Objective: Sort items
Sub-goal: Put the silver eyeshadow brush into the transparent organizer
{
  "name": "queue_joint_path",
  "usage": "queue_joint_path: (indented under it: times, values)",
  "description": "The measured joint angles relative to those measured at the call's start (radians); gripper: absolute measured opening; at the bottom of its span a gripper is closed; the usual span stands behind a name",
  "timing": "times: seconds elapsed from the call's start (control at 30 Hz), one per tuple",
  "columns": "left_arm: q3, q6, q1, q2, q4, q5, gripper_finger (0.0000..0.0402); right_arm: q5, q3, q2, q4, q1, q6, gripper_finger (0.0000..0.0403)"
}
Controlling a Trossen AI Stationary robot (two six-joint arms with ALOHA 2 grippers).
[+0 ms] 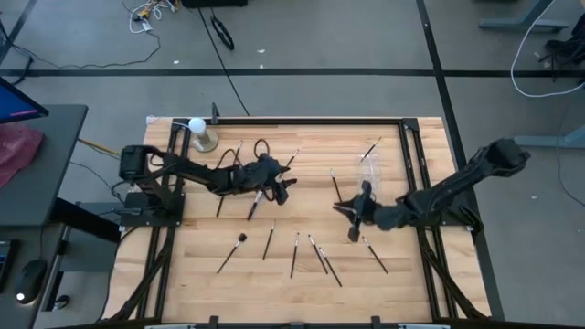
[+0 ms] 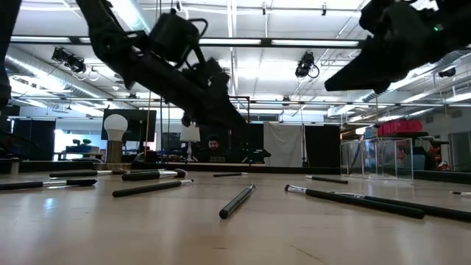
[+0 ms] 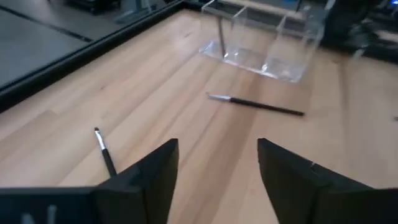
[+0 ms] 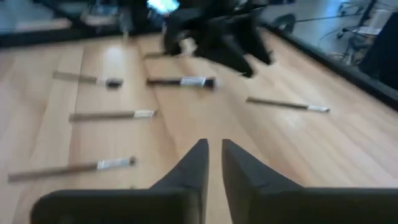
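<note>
Several thin dark brushes and sticks lie flat across the wooden table, among them one [image 1: 231,252], one [image 1: 294,254] and one [image 1: 373,253] in the near half. My left gripper [image 1: 281,186] hovers open near the table's middle. In its wrist view [image 3: 217,148] a brush [image 3: 255,104] lies ahead of the fingers and another [image 3: 104,152] lies to one side. My right gripper [image 1: 351,219] hangs over the right half, shut with nothing between its fingers [image 4: 214,148]. Several brushes [image 4: 180,81] lie beyond it.
A clear plastic organizer [image 1: 369,166] stands on the far right part of the table [image 3: 261,43]. A white ball on a metallic base [image 1: 197,128] stands at the far left corner. Black rails run along the table's edges [image 1: 420,164]. A person shows far behind the table [image 2: 213,147].
</note>
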Motion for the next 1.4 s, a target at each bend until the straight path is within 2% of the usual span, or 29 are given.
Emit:
queue_joint_path:
  times: [0.1,0.23,0.47,0.67,0.93,1.2,1.4]
  values:
    - [0.062,-0.03,0.024,0.065,-0.074,-0.04,0.0247,0.002,0.0,0.051,0.017,0.031,0.003,0.0028]
    - [0.157,-0.045,0.062,0.119,-0.222,-0.152,0.0242,0.003,0.0,0.099,0.05,0.043,0.004,0.0015]
    - [0.223,-0.102,0.157,0.197,-0.28,-0.042,0.0223,0.006,0.0,0.125,0.078,0.042,-0.005,0.0009]
    - [0.223,-0.114,0.177,0.249,-0.291,-0.035,0.0206,0.006,0.0,0.124,0.079,0.063,-0.007,0.0009]
    - [0.226,-0.086,0.168,0.288,-0.294,-0.016,0.0144,0.005,0.0,0.124,0.084,0.119,-0.019,0.0009]
    - [0.215,-0.059,0.168,0.287,-0.341,0.008,0.0016,0.002,0.0,0.124,0.067,0.218,-0.015,0.0009]
    - [0.199,-0.05,0.157,0.285,-0.349,0.072,0.0009,0.0,0.0,0.124,-0.028,0.286,0.101,0.0009]
